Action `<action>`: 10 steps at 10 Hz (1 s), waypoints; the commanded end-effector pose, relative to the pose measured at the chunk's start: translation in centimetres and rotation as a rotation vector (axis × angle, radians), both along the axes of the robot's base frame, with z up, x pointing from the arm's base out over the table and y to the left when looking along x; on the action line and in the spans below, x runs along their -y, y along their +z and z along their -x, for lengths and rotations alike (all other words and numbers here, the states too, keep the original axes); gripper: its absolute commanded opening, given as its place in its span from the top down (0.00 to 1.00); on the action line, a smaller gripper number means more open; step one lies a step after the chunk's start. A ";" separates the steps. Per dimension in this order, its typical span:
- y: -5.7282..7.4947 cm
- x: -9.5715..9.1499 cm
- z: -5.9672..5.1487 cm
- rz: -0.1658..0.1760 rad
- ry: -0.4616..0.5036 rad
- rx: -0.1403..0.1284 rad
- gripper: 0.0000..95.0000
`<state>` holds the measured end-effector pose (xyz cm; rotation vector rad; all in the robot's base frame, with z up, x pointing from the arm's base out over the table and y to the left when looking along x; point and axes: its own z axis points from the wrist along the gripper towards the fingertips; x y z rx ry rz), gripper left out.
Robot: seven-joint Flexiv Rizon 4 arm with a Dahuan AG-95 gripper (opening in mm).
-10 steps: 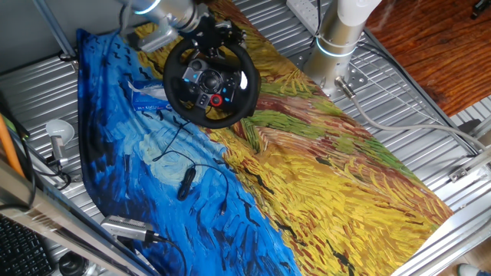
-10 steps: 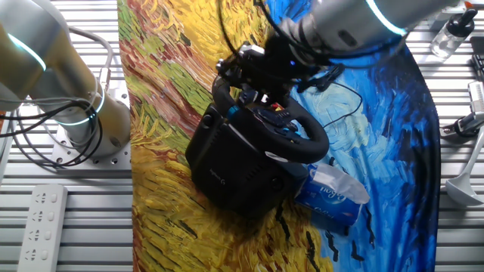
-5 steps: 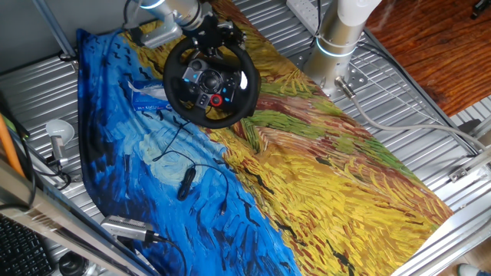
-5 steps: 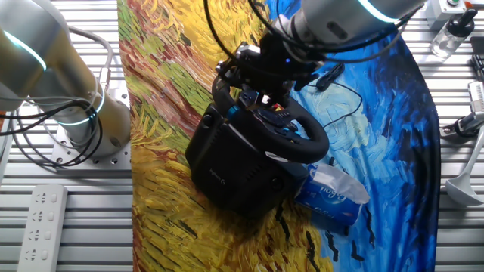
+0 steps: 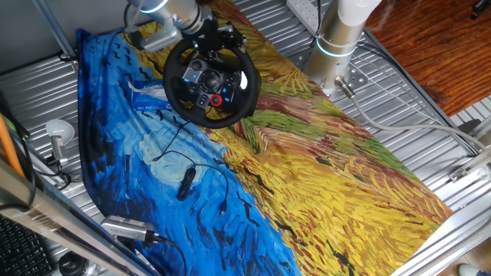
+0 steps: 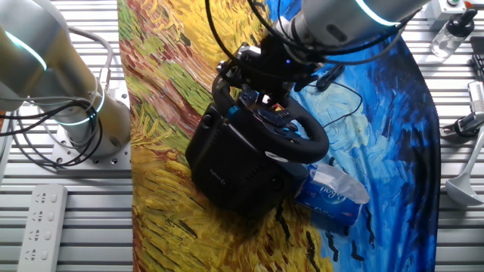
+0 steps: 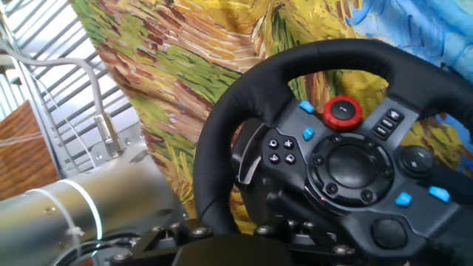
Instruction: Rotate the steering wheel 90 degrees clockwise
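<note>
I held the pincer (image 5: pixel 212 37) at the top of the wheel (image 5: pixel 211 83) rim; whether it pinched the rim, I could not tell. The wheel stood just below it. I judged grasping underway; next, a clockwise turn.

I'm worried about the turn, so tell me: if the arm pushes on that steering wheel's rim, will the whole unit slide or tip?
Probably it stays put: the steering wheel sits on a bulky black base that looks heavy. The painted cloth underneath might let it creep, though. The thick rim looks rigid, so it should turn rather than flex.
</note>
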<state>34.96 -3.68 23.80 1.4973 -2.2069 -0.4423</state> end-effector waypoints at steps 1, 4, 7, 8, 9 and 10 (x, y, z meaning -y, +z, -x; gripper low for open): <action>-0.1 0.0 0.2 -0.007 0.017 -0.008 0.40; -0.1 -0.1 0.1 0.011 -0.006 -0.015 0.40; -0.3 0.1 0.2 -0.027 0.043 -0.047 0.40; -0.4 0.2 0.2 -0.039 0.047 -0.068 0.40; -0.5 0.3 0.2 -0.045 0.052 -0.078 0.40; -0.5 0.3 0.2 -0.049 0.058 -0.091 0.40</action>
